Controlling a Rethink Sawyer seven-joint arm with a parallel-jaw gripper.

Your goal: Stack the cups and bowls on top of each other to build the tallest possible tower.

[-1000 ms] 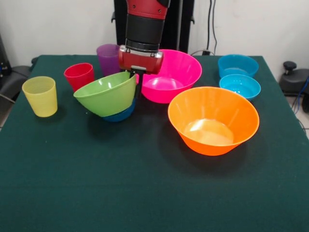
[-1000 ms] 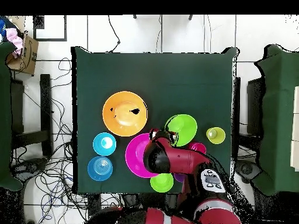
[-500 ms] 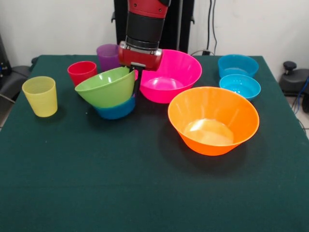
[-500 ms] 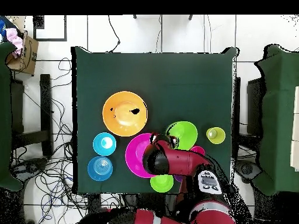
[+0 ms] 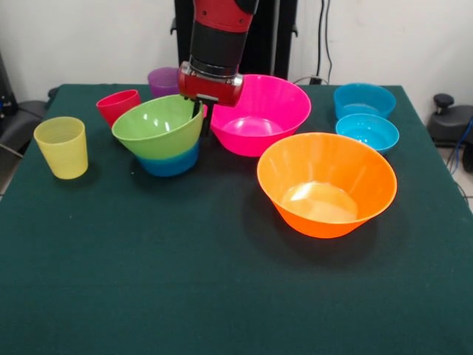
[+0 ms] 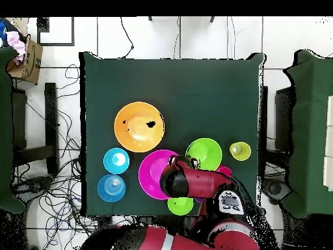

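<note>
My gripper (image 5: 202, 112) is shut on the near-right rim of the medium green bowl (image 5: 157, 126), which sits slightly tilted inside a blue bowl (image 5: 170, 161) on the table. The pink bowl (image 5: 259, 115) is just right of them, and the orange bowl (image 5: 325, 183) is nearer the front right. Behind the green bowl stand the red cup (image 5: 116, 105) and the purple cup (image 5: 164, 78); the yellow cup (image 5: 61, 146) is at the left. In the overhead view the arm (image 6: 188, 182) covers the gripper beside the green bowl (image 6: 203, 153).
Two more blue bowls (image 5: 363, 98) (image 5: 367, 132) sit at the back right. A small green bowl (image 6: 180, 204) lies near the robot's edge of the table in the overhead view. Orange bowl (image 6: 138, 126), pink bowl (image 6: 151, 172) and yellow cup (image 6: 240, 151) also show there.
The green bowl, held at its rim, has tipped from a steep tilt to a gentler one and shifted back-left with the blue bowl under it. The red cup has shifted slightly back and left.
</note>
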